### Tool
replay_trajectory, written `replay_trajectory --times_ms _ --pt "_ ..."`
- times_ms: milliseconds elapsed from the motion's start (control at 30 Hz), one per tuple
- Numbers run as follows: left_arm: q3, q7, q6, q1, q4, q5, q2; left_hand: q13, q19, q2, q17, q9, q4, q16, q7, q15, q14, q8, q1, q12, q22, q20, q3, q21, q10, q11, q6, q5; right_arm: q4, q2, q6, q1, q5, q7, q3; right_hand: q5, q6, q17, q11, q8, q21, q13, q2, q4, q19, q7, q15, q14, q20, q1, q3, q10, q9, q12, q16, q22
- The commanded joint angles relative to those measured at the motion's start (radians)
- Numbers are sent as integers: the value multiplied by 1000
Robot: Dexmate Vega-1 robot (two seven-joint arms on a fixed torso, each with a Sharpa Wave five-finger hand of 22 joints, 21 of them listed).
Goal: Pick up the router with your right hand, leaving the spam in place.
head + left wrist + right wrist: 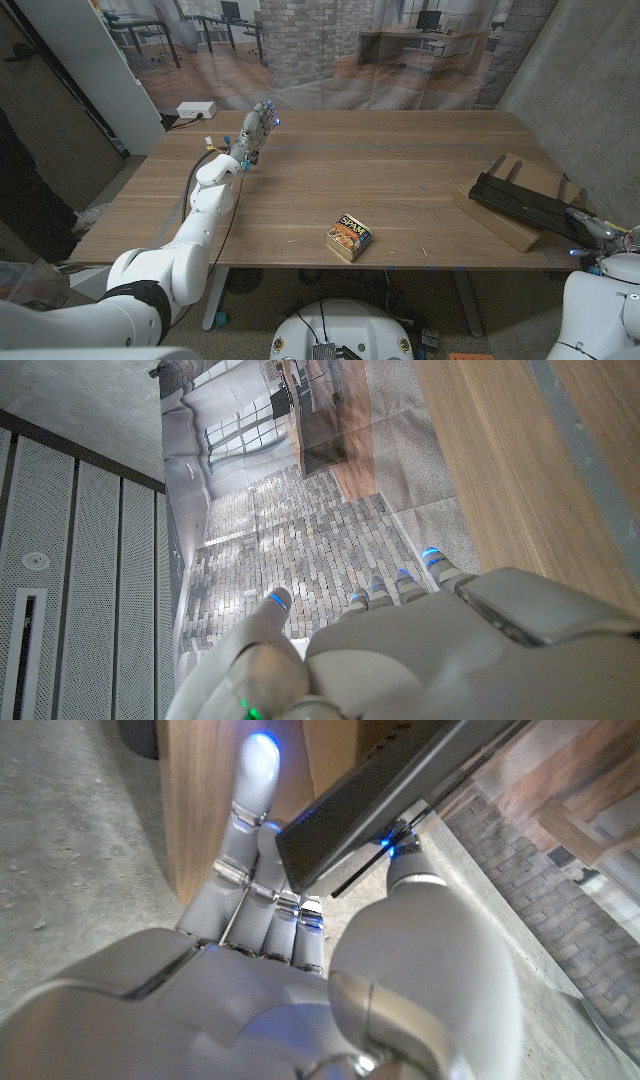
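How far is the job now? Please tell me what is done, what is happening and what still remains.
Done: the right hand has reached the router at the table's right edge. In hand: in the right wrist view its fingers close around the router's end, which seems tilted off the wood. Left: lifting it clear. The spam sits untouched near the front edge; the left hand is far away.

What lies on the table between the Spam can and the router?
Part of the cardboard box under the router: in the head view, bare wooden table separates the Spam can from the box.

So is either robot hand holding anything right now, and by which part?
The right robot hand grips the router at its near end. The left robot hand holds nothing.
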Motion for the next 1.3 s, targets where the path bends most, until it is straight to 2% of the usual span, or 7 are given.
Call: replay_trajectory --times_ms 33,333,533,933,1300 --pt "-10 -6 -17 -23 39 13 -9 3 -1 59 5 6 -1 1 5 6 -98 2 -4 2 4 1 -1 -2 -4 8 0 9 12 16 125 -6 218 -107 40 -9 52 -2 7 19 18 -4 296 -74 3 1 -96 42 -13 331 93 7 20 1 12 0" --pt "-15 -8 -16 -22 34 20 -12 3 0 59 5 6 -1 1 4 6 -98 2 -3 2 4 1 -1 -4 -4 8 0 9 24 21 190 -23 337 -153 57 -17 89 -6 21 33 32 -7 297 -65 -11 5 -96 25 -12 354 98 20 40 3 11 -7" --pt "-18 -10 -10 -15 22 19 -13 3 0 59 5 6 -1 1 3 6 -98 2 -3 2 4 1 -2 -6 -5 8 0 9 38 18 238 -36 396 -178 58 -20 95 -7 22 34 39 -7 297 -60 -19 6 -97 20 -11 358 97 24 48 4 10 -11" --pt "-19 -7 0 0 -9 11 -12 3 0 59 5 6 -1 1 3 6 -98 2 -3 2 4 2 -2 -8 -4 9 1 9 60 4 342 -56 480 -222 46 -22 107 -9 22 38 55 12 296 -51 -32 6 -97 17 -10 362 95 23 67 14 6 -18" --pt "-17 -3 3 9 -23 4 -10 3 1 59 5 6 -1 1 3 6 -99 2 -3 2 4 2 -2 -10 -3 9 1 9 69 -15 393 -64 527 -244 37 -22 110 -9 19 38 68 18 296 -47 -40 6 -98 17 -10 363 93 23 81 19 4 -23"
